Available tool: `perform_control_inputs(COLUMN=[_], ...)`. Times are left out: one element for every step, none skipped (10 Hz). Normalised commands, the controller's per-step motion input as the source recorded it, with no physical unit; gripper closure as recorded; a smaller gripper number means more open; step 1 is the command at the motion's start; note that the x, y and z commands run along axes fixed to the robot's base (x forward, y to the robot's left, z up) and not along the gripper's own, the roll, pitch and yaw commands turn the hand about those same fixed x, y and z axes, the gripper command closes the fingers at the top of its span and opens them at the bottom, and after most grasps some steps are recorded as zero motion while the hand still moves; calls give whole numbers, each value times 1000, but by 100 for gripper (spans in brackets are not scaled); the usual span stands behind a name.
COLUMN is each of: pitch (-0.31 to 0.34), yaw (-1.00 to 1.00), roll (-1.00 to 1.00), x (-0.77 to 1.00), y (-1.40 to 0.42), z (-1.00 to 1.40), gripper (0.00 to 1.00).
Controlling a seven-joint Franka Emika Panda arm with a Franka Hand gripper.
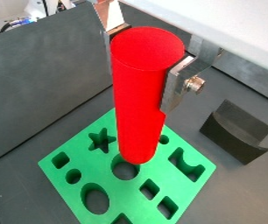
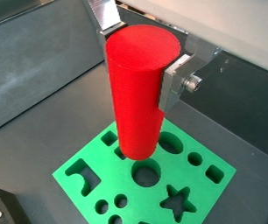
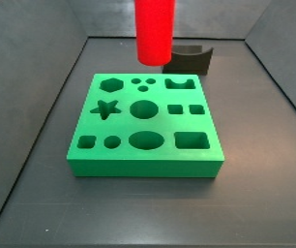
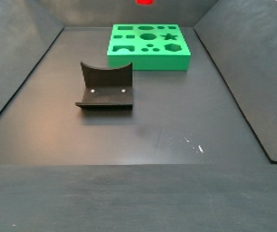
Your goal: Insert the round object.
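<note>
My gripper pinches the cylinder upright above the block; lowering it into the round hole remains.

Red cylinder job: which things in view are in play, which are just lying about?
In play:
- red cylinder, upright, above the block
- gripper, jaws shut on the red cylinder
- green block, with shaped holes including round ones

Lying about:
- dark grey block with a curved notch, on the floor apart from the green block
</note>
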Motion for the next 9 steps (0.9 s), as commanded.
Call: perform_control_inputs(pitch=[-139,-89,-61,-66,-77,0,0,0,0], yaw=[0,0,9,217,303,120,11,0,0], roll=[-76,53,91,141,180,157,161,33,6], x=[0,-97,-234,-163,-234,0,-29,-14,17], y=[0,146,189,83,0,-51,0,-46,-111], z=[-471,-1000,-1000,-1000,-983,-649,-486,-374,-491], gripper=[100,100,100,100,100,100,100,100,100])
